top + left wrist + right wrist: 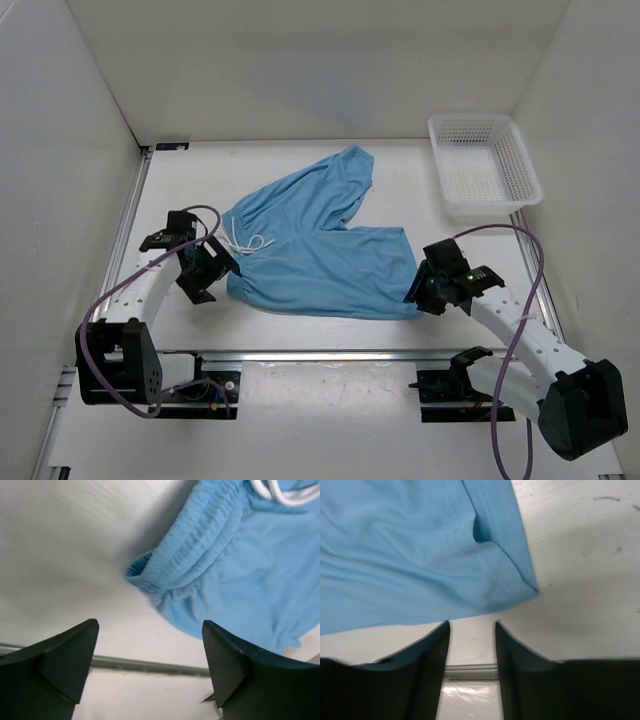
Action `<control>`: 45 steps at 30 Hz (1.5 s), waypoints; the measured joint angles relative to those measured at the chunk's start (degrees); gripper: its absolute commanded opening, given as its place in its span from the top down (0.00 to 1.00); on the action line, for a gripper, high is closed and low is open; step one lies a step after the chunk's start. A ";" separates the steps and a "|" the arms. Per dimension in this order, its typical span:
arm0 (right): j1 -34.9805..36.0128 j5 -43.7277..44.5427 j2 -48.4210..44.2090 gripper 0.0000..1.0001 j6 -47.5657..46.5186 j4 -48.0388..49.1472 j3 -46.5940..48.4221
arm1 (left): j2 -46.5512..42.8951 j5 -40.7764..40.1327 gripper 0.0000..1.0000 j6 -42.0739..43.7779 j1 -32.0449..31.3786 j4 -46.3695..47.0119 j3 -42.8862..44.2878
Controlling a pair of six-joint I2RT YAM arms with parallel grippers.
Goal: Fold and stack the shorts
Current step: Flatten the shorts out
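Observation:
The light blue shorts (320, 250) lie spread on the white table, waist with white drawstring (245, 243) at the left, one leg toward the far middle, the other toward the right. My left gripper (207, 275) is open and empty beside the waist's near corner (142, 575). My right gripper (418, 293) is open with a narrow gap, empty, just short of the right leg's hem corner (520, 580).
A white mesh basket (484, 166) stands at the back right. White walls close in the table on three sides. A metal rail (320, 354) runs along the near edge, also seen in the left wrist view (150, 664).

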 measured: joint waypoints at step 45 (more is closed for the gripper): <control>-7.17 -0.20 88.61 1.00 -11.89 -1.14 94.62 | 58.23 -2.75 0.90 9.49 3.87 -4.59 58.64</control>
